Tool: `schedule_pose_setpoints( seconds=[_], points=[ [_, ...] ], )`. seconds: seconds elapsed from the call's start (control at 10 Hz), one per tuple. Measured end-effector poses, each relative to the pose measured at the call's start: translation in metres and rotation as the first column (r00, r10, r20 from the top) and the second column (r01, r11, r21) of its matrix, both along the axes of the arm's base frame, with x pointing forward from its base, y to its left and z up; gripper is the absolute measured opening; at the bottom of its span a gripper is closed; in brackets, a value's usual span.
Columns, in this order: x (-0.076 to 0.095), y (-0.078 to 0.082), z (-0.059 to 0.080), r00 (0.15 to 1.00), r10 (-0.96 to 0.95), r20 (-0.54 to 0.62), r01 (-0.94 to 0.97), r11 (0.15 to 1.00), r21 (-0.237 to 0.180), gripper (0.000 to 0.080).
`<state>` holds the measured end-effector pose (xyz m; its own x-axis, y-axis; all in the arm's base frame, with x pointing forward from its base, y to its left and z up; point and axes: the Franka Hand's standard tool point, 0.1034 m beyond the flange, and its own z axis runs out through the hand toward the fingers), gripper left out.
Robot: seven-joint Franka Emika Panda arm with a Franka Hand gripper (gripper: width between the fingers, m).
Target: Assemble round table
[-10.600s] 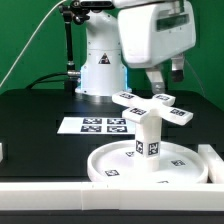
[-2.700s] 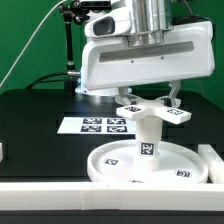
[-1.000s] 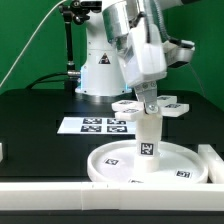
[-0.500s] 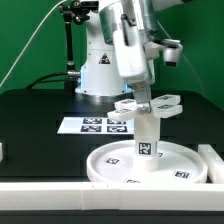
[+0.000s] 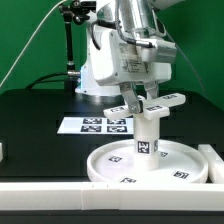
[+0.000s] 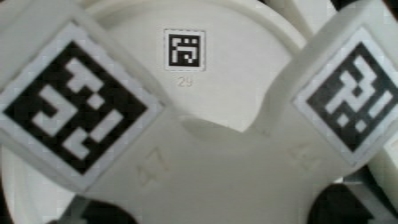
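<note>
Only one disc (image 5: 150,163), one leg (image 5: 147,135), one cross piece (image 5: 147,104); jaws grasping the cross piece.

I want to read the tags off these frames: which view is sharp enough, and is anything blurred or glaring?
Exterior view: the leg tag is tiny, the arm above it slightly smeared. Wrist view: the cross piece fills the frame and its near tags are soft; the small tag on the disc behind is fairly sharp. No strong glare in either view.
</note>
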<state>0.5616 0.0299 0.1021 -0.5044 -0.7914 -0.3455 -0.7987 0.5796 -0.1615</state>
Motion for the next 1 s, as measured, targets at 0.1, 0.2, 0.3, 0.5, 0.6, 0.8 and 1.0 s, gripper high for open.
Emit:
schedule_pose_setpoints(
  seconds=[0.1,0.2,0.3,0.5,0.6,0.8,1.0],
  points=[
    [0.000,0.001,0.001,1.000,0.002,0.000,-0.002,1.000,0.001,0.0468],
    [0.001,0.002,0.007,1.000,0.006,0.011,-0.006,1.000,0.001,0.0603],
    [0.002,0.002,0.016,1.000,0.007,0.026,-0.007,1.000,0.003,0.0603],
    [0.006,0.002,0.032,0.998,0.011,0.058,-0.011,1.000,0.006,0.0647],
    [0.008,0.003,0.038,0.998,0.002,0.065,-0.003,1.000,0.013,0.0647],
    [0.016,0.005,0.044,0.996,0.036,0.082,-0.037,0.999,0.010,0.0649],
    [0.013,0.009,0.040,0.962,0.261,0.077,-0.256,0.965,-0.060,0.0649]
  ],
)
